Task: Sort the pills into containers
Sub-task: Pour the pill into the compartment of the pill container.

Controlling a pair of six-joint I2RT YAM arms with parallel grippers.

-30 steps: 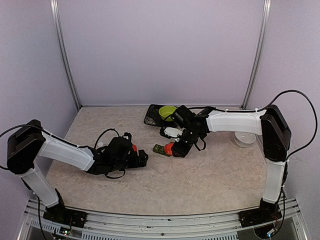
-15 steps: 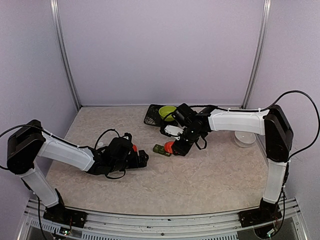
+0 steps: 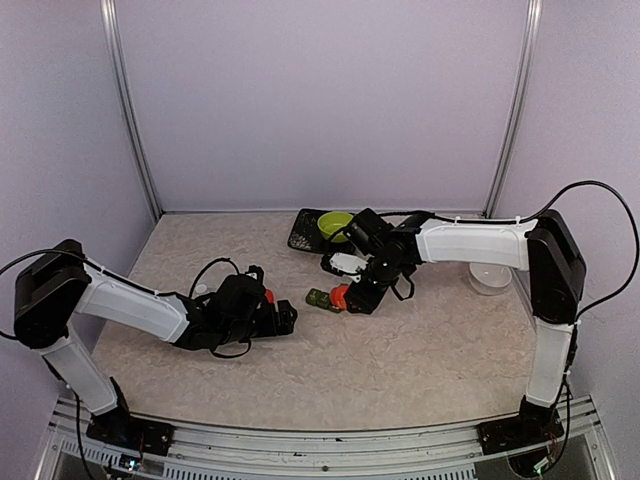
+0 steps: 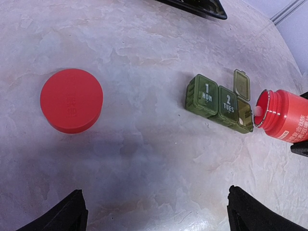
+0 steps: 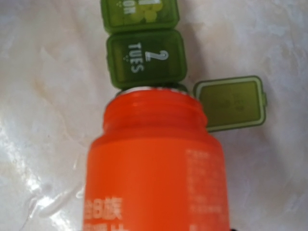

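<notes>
The containers (image 4: 219, 102) are three joined green boxes; the ones marked MON and TUES (image 5: 146, 58) are closed. The third stands open with its lid (image 5: 231, 102) flipped aside. My right gripper (image 3: 358, 291) is shut on a red pill bottle (image 5: 154, 168) with no cap. It is tipped so its mouth sits over the open box. A white pill (image 4: 258, 111) shows in the bottle's mouth. The red cap (image 4: 71, 100) lies flat on the table to the left. My left gripper (image 4: 156, 211) rests low, open and holding nothing, short of the containers (image 3: 318, 297).
A black tray (image 3: 303, 232) with a green bowl (image 3: 335, 225) stands at the back, just behind the right arm. A white bowl sits at the right. The tray's corner (image 4: 197, 6) shows at the top of the left wrist view.
The right gripper has shifted the tipped bottle slightly at the containers. The left arm has not moved.
</notes>
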